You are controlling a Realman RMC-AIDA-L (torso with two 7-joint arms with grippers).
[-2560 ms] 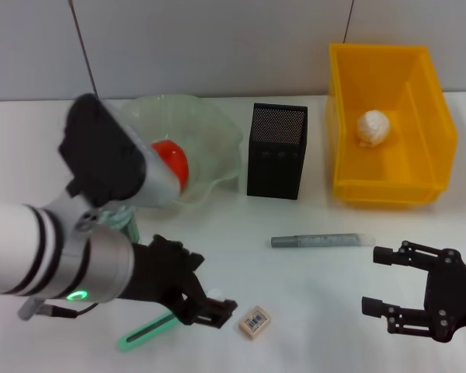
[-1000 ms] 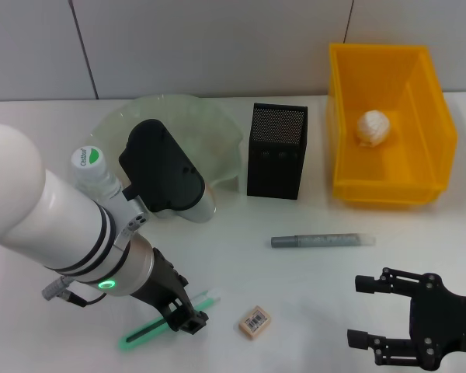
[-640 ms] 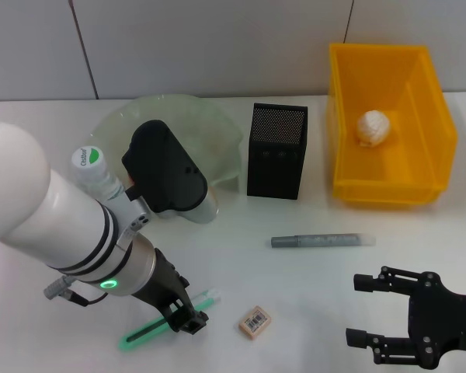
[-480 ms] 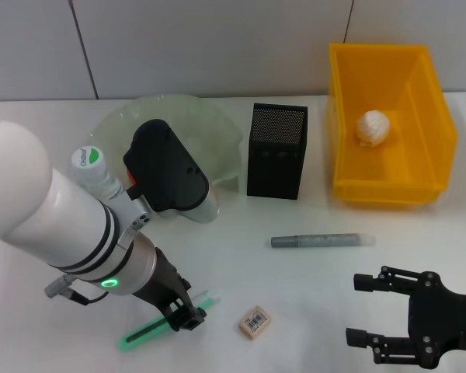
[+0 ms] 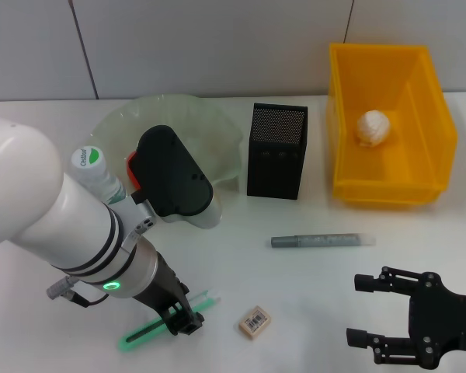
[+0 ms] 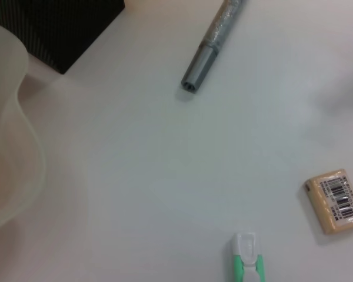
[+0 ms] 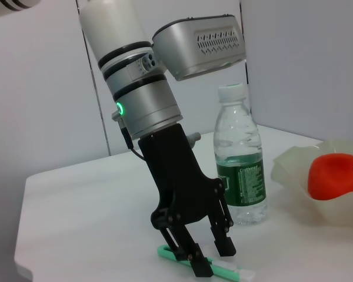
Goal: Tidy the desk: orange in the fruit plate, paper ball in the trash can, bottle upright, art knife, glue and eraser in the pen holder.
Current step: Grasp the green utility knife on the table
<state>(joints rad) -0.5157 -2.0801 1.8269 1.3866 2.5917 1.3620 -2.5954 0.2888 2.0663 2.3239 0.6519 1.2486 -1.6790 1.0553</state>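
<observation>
The green art knife (image 5: 161, 324) lies flat near the table's front left, its tip (image 6: 247, 258) showing in the left wrist view. My left gripper (image 5: 183, 319) stands open over it, one finger on each side of the knife (image 7: 226, 272), fingertips (image 7: 225, 247) close to the table. The eraser (image 5: 255, 321) lies just right of it. The grey glue stick (image 5: 322, 240) lies mid-table. The bottle (image 5: 93, 172) stands upright beside the fruit plate (image 5: 217, 132), where the orange (image 7: 338, 176) rests. The paper ball (image 5: 373, 127) is in the yellow trash can (image 5: 439, 116). My right gripper (image 5: 359, 311) hovers open at the front right.
The black mesh pen holder (image 5: 276, 151) stands between plate and trash can. My left forearm covers much of the table's left side and part of the plate.
My left gripper has dropped a little and settled around the art knife. Since 2.6 s ago the arm has swung upright and the right gripper has drawn toward the front edge.
</observation>
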